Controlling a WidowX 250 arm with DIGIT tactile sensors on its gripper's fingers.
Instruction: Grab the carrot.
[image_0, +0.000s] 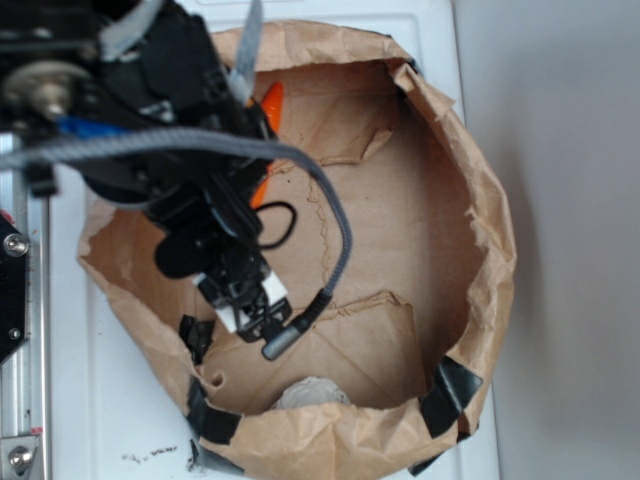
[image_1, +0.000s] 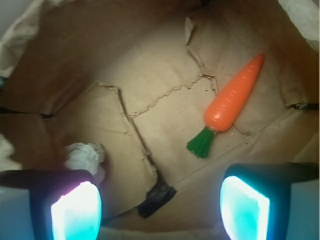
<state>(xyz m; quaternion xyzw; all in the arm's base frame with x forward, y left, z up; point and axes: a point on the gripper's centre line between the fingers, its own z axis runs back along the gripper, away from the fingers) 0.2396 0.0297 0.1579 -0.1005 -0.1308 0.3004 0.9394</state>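
A WidowX arm hangs over a shallow nest of crumpled brown paper (image_0: 480, 200) set on a white bench (image_0: 440, 30), its gripper (image_1: 160, 202) spread wide and holding nothing. Seen from the wrist, the two glowing fingertips (image_1: 76, 210) stand well apart at the bottom of the frame, with bare paper between them.

The carrot (image_1: 235, 95) lies on the paper floor ahead of the gripper and off toward its right-hand finger, clear of both pads and not yet between them. Its long axis runs on a diagonal: the dark green stem (image_1: 201, 141) points back toward the gripper, the orange tip away and further to the right. In the exterior view only slivers of orange (image_0: 272, 100) show past the arm.

A crumpled white wad (image_1: 85, 156) sits just beyond the left finger, and a strip of black tape (image_1: 157, 197) lies nearer the middle.

By the look of it, the grab calls for a shift forward and right, and a wrist turn so the fingers close across the carrot's body rather than along it.
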